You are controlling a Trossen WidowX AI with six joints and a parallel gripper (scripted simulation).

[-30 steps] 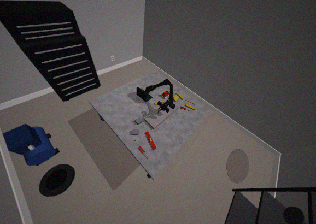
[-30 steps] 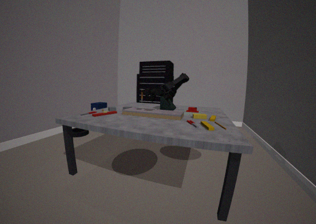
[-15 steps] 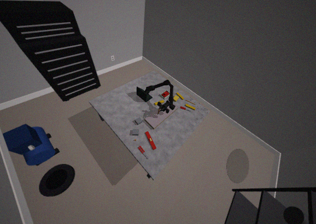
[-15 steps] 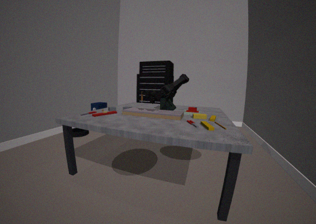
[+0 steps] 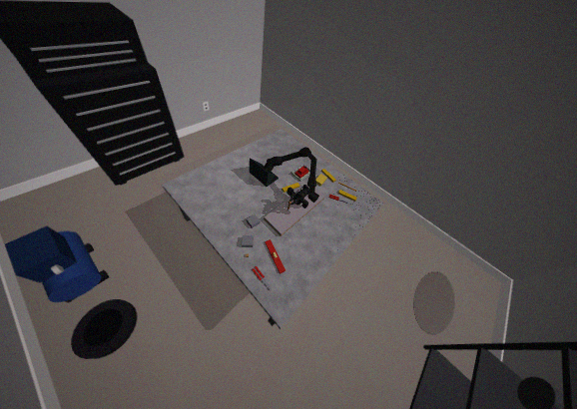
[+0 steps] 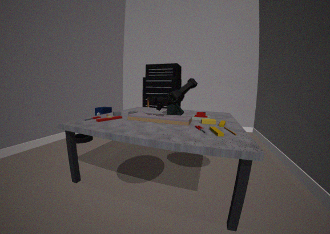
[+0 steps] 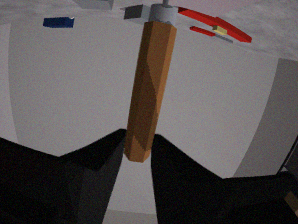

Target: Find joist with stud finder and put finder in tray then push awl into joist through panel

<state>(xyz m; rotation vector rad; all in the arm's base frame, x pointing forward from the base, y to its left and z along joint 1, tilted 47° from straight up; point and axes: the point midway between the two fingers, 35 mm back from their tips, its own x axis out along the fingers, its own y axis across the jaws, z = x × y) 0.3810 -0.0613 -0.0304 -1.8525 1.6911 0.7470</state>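
The awl (image 5: 288, 204) (image 6: 148, 103) (image 7: 150, 92) is clamped between the fingers of the tool (image 5: 291, 201) (image 6: 150, 100) (image 7: 139, 137), handle near upright; its tip is cut off by the top of the wrist view, so contact with the panel (image 5: 290, 218) (image 6: 160, 118) cannot be told there. In the exterior view the handle stands well above the counter (image 5: 319, 255) (image 6: 137, 130); the panel lies flat around the counter's middle, well in from every corner.

Room for moving shows between the panel and the red level (image 5: 275, 256) (image 6: 109, 118) (image 7: 215, 22), which lies toward the counter corner nearest the viewer in the top view; on the other side, yellow blocks (image 5: 347, 196) (image 6: 216, 131) and a pencil (image 5: 347, 187) (image 6: 230, 130) lie nearer the right corner. A red block (image 5: 301, 172) (image 6: 201, 115) sits on a pale base between the arm's mount and the right-hand edge; whether it is the stud finder cannot be told.

The wrist view alone shows the handle's wood facets and grey collar (image 7: 163, 13); only the exterior view shows the counter's thick front edge and full legs (image 6: 241, 192); the top view adds the wall outlet (image 5: 206, 106).

The counter's surface is mottled grey, speckled toward the right corner; beyond it stand a black drawer cabinet (image 5: 107, 91) (image 6: 163, 84) and dull grey walls.
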